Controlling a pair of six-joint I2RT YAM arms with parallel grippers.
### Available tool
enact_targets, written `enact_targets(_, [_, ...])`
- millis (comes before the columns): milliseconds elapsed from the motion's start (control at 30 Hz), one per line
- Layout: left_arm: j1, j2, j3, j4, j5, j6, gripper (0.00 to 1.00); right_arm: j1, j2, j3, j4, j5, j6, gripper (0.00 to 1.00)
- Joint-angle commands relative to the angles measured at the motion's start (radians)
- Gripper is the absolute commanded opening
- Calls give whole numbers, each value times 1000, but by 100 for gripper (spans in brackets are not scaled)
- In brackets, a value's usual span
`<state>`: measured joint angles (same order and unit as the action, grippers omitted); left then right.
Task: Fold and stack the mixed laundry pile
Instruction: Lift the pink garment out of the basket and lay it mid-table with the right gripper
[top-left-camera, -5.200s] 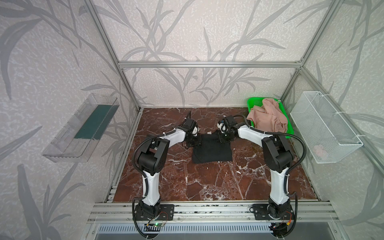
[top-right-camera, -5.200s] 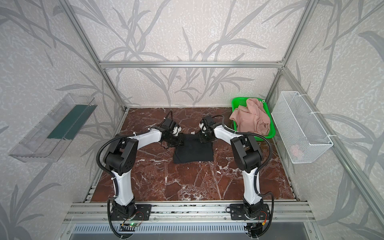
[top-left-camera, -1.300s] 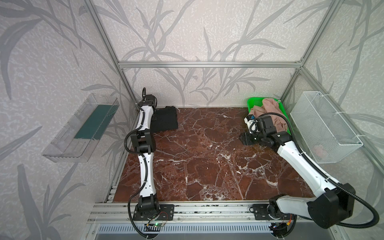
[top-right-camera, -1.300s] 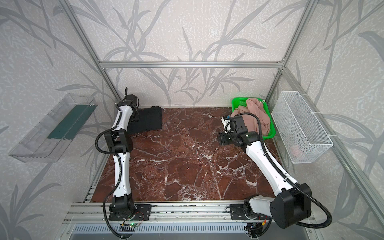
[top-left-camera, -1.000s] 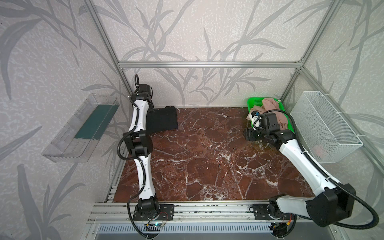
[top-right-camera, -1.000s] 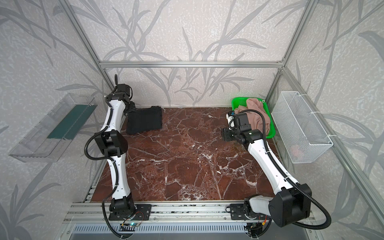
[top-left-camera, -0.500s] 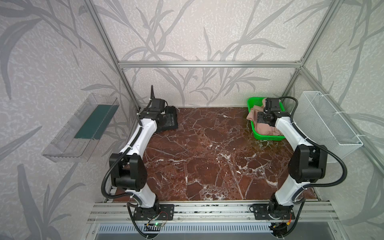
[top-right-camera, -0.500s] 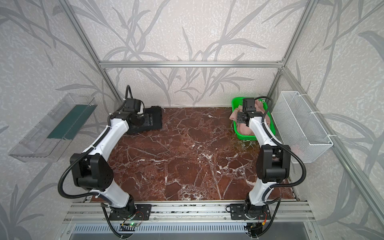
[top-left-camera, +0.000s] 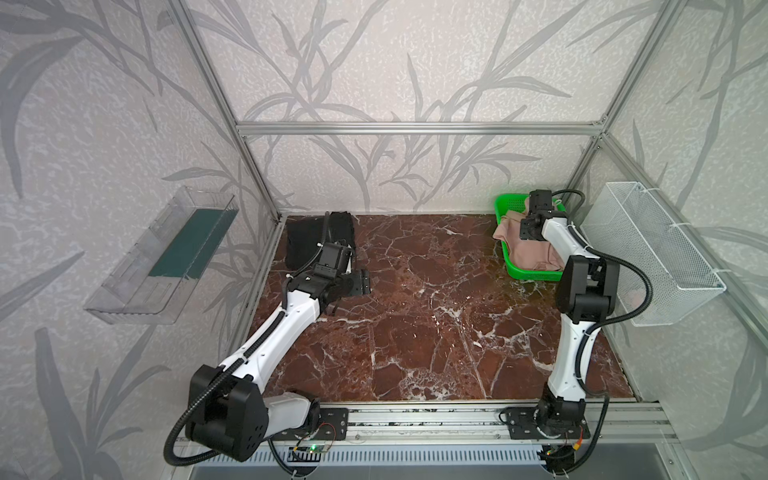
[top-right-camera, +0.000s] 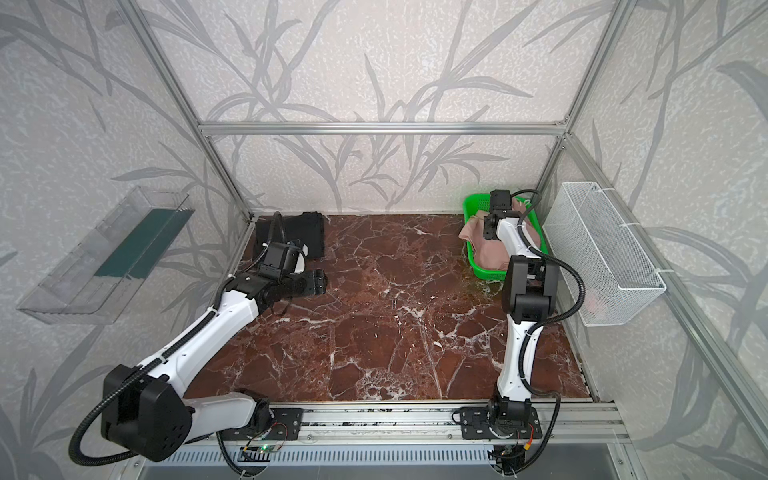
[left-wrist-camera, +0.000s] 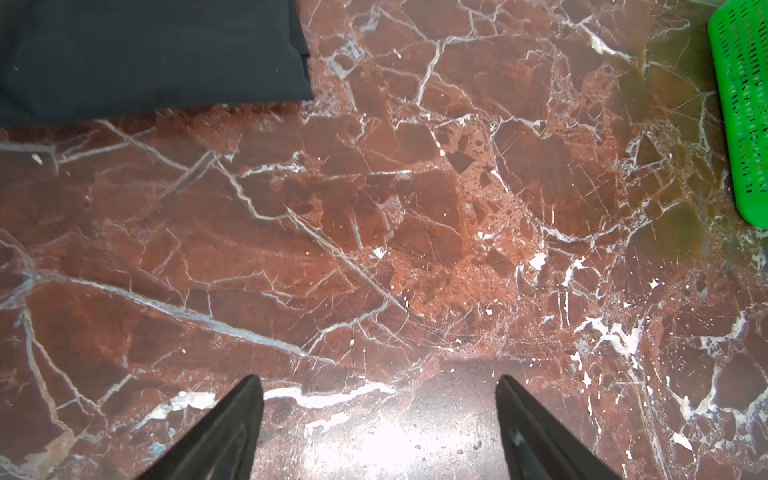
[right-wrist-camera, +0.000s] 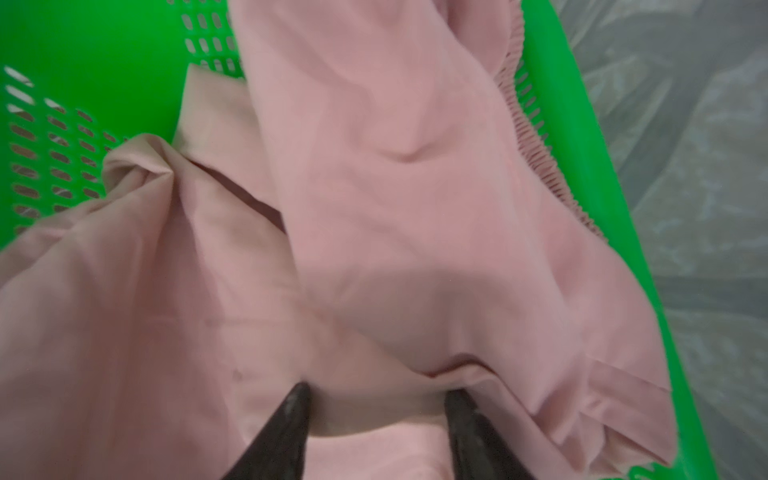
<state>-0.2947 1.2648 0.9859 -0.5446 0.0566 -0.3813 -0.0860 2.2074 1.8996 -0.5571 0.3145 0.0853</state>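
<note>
- The dusty-pink drawstring shorts (right-wrist-camera: 395, 208) lie crumpled inside the bright green perforated plastic basket (right-wrist-camera: 83, 50). They stretch along the basket's length, and one part spills over its rim.
- The right gripper (right-wrist-camera: 378, 390) is down in the basket, right on them. Its fingers stand part-way apart astride a raised pink fold, and I cannot tell whether the pinch has bitten.
- The left gripper (left-wrist-camera: 377, 378), spread wide and empty, hovers well away from the basket beside the folded black T-shirt (left-wrist-camera: 145, 54). The right arm is plainly nearer.

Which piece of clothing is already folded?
The black T-shirt, a flat rectangle in the far-left corner; the pink shorts lie crumpled in the green basket.
</note>
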Motion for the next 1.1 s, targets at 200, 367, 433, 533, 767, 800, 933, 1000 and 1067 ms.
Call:
enact_targets(200, [-7, -24, 19, -3, -2, -21, 85, 4, -171, -30, -69, -125, 5, 1])
enact_targets(367, [-8, -13, 22, 6, 13, -26, 85, 48, -366, -54, -57, -158, -41, 0])
enact_targets(433, [-8, -13, 23, 11, 17, -30, 86, 63, -446, -42, -69, -207, -44, 0])
enact_targets(533, [-8, -15, 22, 20, 18, -30, 85, 91, -537, 19, -133, -305, -54, 0])
enact_targets(767, [-6, 1, 65, 22, 22, -15, 85, 320, -640, 265, -336, -470, -173, 0])
enact_targets(800, [-6, 1, 76, 20, 20, -12, 85, 359, -645, 304, -359, -488, -178, 0])
enact_targets(933, [-4, -10, 120, 0, 26, 1, 85, 468, -649, 383, -402, -530, -176, 0])
enact_targets(1000, [-4, -22, 139, -21, 37, 10, 85, 479, -659, 332, -379, -555, -152, 0])
enact_targets(1067, [-4, -46, 147, -40, 50, 17, 84, 479, -687, 194, -316, -559, -127, 0])
